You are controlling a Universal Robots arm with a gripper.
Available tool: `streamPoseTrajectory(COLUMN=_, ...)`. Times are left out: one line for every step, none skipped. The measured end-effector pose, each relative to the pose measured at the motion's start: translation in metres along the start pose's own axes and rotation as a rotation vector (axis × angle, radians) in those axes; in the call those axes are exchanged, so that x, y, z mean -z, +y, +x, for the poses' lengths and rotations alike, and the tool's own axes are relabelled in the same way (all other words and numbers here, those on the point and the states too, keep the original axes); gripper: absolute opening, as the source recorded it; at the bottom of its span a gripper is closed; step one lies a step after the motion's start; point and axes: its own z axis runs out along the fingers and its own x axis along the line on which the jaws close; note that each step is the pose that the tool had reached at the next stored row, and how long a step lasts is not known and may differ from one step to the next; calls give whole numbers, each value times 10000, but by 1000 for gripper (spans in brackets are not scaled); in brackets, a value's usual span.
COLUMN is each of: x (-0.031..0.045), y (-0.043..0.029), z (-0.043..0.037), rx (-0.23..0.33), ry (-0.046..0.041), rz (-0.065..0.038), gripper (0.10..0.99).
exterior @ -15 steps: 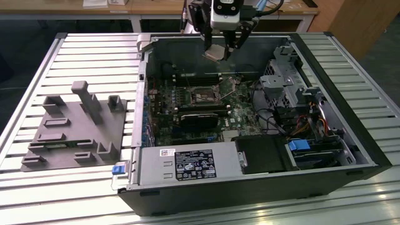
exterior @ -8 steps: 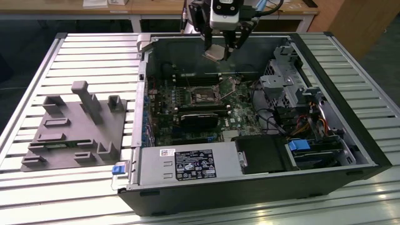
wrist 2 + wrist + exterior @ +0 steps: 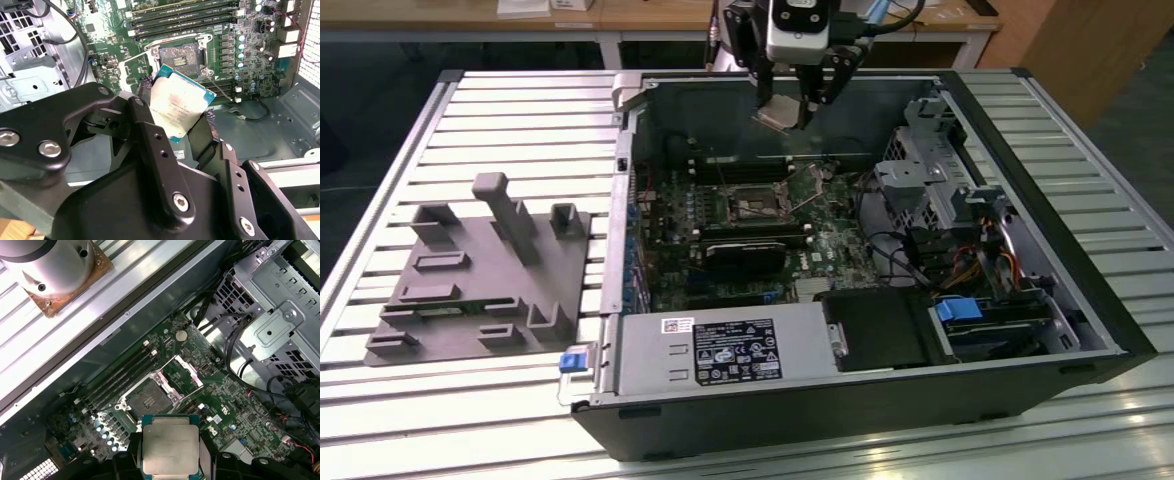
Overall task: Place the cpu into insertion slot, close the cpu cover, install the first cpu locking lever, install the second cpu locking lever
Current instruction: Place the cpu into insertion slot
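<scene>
We are seeing open air above the socket [image 3: 147, 399], so the pincer [image 3: 790, 108] gripping the chip [image 3: 170, 450] is hanging unobstructed. The raised cover [image 3: 182, 377] is standing just beside the socket, memory sticks [image 3: 122, 375] are lining another side, and the drive cage [image 3: 921, 165] and cables [image 3: 897, 256] are crowding the exterior view's right.

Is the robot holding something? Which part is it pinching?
Yes. The pincer holds the cpu, pinching it by two opposite edges, with its silvery top showing. It hangs above the open socket, not in it.
</scene>
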Motion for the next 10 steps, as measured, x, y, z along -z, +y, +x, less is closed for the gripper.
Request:
streamPoseTrajectory(x=0, y=0, z=0, rx=-19, ry=-1, rz=0, gripper=541)
streamPoseTrajectory(x=0, y=0, z=0, rx=-36, ry=-3, rz=0, gripper=541)
streamPoseTrajectory(x=-1, y=0, z=0, rx=-54, ry=-5, rz=-1, gripper=541)
streamPoseTrajectory(x=-1, y=0, z=0, rx=-70, ry=-6, rz=-1, gripper=541)
streamPoseTrajectory(x=-1, y=0, z=0, rx=-87, ry=-8, rz=-2, gripper=541)
streamPoseTrajectory(x=-1, y=0, z=0, rx=-105, ry=-9, rz=-2, gripper=541)
streamPoseTrajectory(x=-1, y=0, z=0, rx=-123, ry=-11, rz=-2, gripper=541)
streamPoseTrajectory(x=-2, y=0, z=0, rx=-144, ry=-13, rz=-3, gripper=541)
streamPoseTrajectory(x=-3, y=0, z=0, rx=-166, ry=-14, rz=-3, gripper=541)
streamPoseTrajectory(x=-3, y=0, z=0, rx=-187, ry=-17, rz=-3, gripper=541)
